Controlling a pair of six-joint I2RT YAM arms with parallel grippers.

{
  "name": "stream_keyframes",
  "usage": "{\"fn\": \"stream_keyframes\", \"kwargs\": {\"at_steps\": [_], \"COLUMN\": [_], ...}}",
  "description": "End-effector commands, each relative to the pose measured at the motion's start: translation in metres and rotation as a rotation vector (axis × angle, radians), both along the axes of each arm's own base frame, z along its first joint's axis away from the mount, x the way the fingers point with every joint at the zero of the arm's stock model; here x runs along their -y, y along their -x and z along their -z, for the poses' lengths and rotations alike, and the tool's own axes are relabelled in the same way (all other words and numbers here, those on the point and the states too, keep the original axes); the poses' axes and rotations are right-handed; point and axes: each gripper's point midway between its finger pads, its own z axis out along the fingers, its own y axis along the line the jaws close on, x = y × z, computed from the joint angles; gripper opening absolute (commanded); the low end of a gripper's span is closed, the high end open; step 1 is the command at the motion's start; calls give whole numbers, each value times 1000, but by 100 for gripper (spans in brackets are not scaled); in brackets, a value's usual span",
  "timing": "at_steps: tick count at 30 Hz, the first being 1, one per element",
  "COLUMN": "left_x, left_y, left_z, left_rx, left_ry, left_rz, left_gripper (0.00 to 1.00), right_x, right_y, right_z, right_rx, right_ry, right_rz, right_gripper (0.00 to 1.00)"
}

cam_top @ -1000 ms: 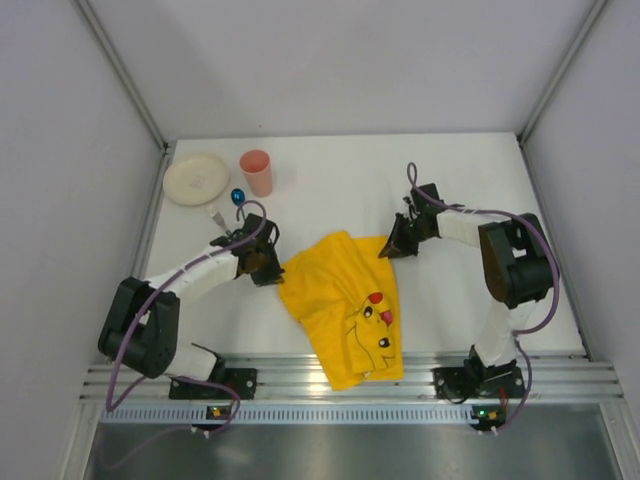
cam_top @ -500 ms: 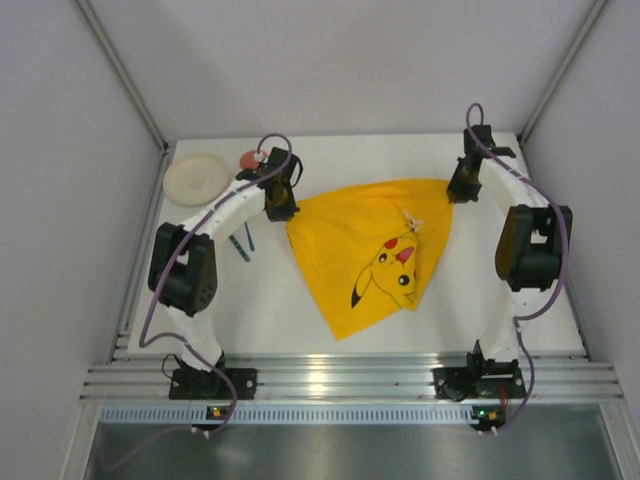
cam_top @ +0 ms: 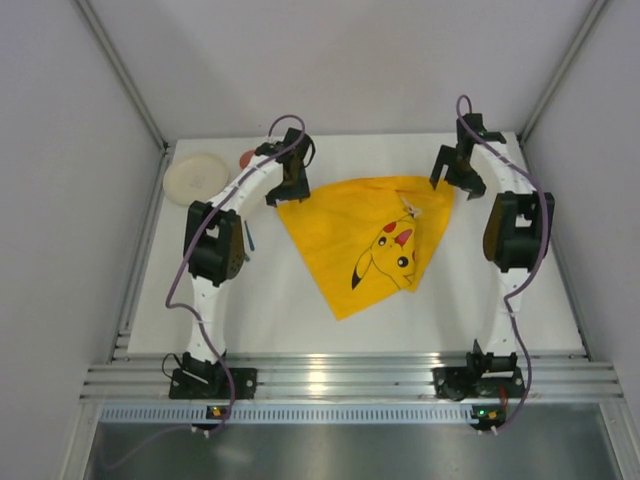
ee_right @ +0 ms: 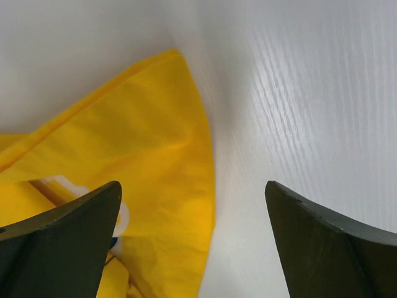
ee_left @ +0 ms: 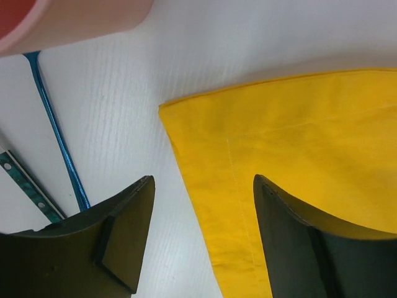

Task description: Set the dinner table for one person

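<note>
The dinner table (cam_top: 500,290) is the big white tabletop. On it lies a yellow cartoon-printed cloth mat (cam_top: 350,240), spread out with a small fold (cam_top: 412,214) near its far right corner. My left gripper (cam_top: 285,192) hovers open over the mat's far left corner (ee_left: 186,118); nothing sits between its fingers (ee_left: 133,236). My right gripper (cam_top: 452,176) hangs open above the far right corner (ee_right: 167,81), the mat's edge lying flat below it. A cream plate (cam_top: 195,178) and a pink cup (cam_top: 246,157) stand at the far left, the cup partly hidden by my left arm.
Blue and teal-handled utensils (cam_top: 247,240) lie left of the mat; a blue handle (ee_left: 56,136) shows beside the cup (ee_left: 68,18). An aluminium rail (cam_top: 330,380) runs along the near edge. Grey walls enclose the table on three sides.
Both arms swung to the far side, dragging and spreading the yellow mat. In the last half second both grippers opened and let go of its far corners.
</note>
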Motion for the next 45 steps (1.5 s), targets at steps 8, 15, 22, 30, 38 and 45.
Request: {"fn": "stream_keyframes", "kwargs": {"at_steps": [8, 15, 22, 30, 38, 45], "left_x": [47, 75, 100, 117, 115, 99], "left_y": [112, 203, 202, 190, 181, 175], "left_z": [-53, 20, 42, 71, 69, 57], "left_rx": [6, -154, -186, -255, -262, -243], "left_ry": [278, 407, 421, 400, 342, 280], "left_rz": [126, 199, 217, 248, 268, 257], "left_gripper": [61, 61, 65, 34, 0, 0], "right_x": [-35, -64, -78, -81, -82, -74], "right_y": [125, 187, 172, 157, 153, 160], "right_z": [-6, 57, 77, 86, 86, 81], "right_rx": [-13, -98, -82, -78, -70, -91], "right_ry": [-237, -409, -483, -503, -500, -455], "right_rz": [8, 11, -7, 8, 3, 9], "right_gripper": [100, 100, 99, 82, 27, 0]}}
